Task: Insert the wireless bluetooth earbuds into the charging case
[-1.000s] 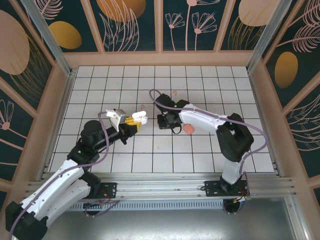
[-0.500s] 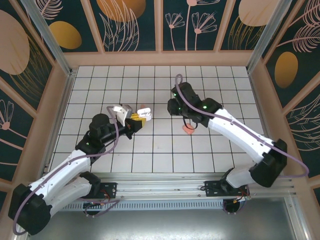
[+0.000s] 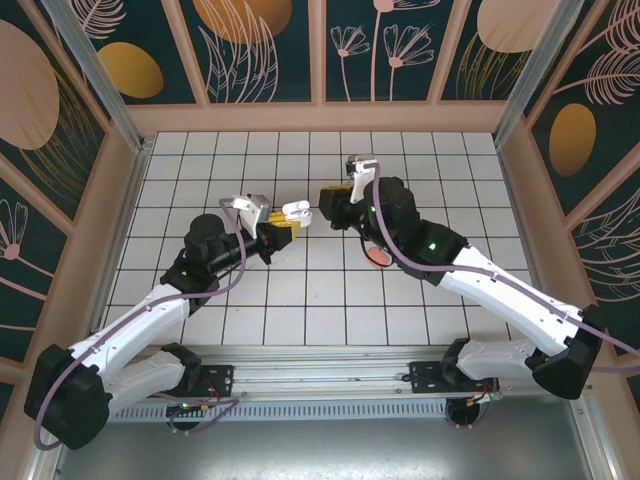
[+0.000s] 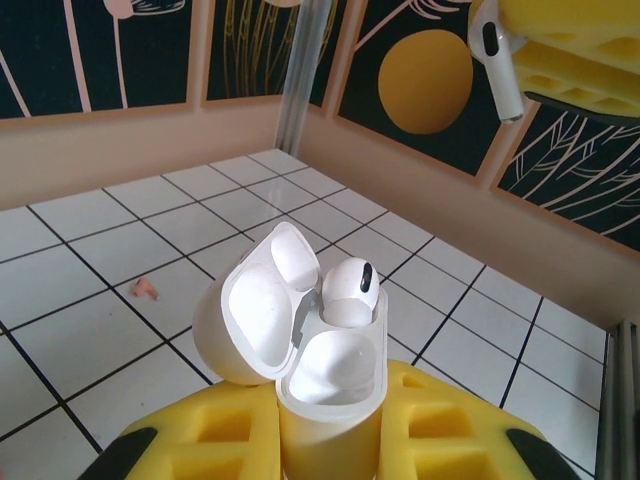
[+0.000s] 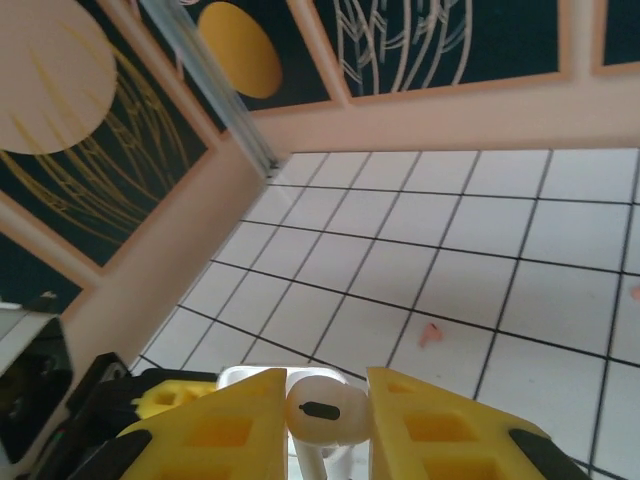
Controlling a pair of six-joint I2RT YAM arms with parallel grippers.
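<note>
Right tool (image 5: 328, 430), earbud (image 5: 320, 407) stem partly off-frame

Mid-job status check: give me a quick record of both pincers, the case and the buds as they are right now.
left pincer: shut on white case, lid open
slots: seated bud in one, empty slot beside it
right pincer: shut on held bud, white
gap: held bud near the case, not touching it, not yet inserted
table: pink piece lying loose
</note>
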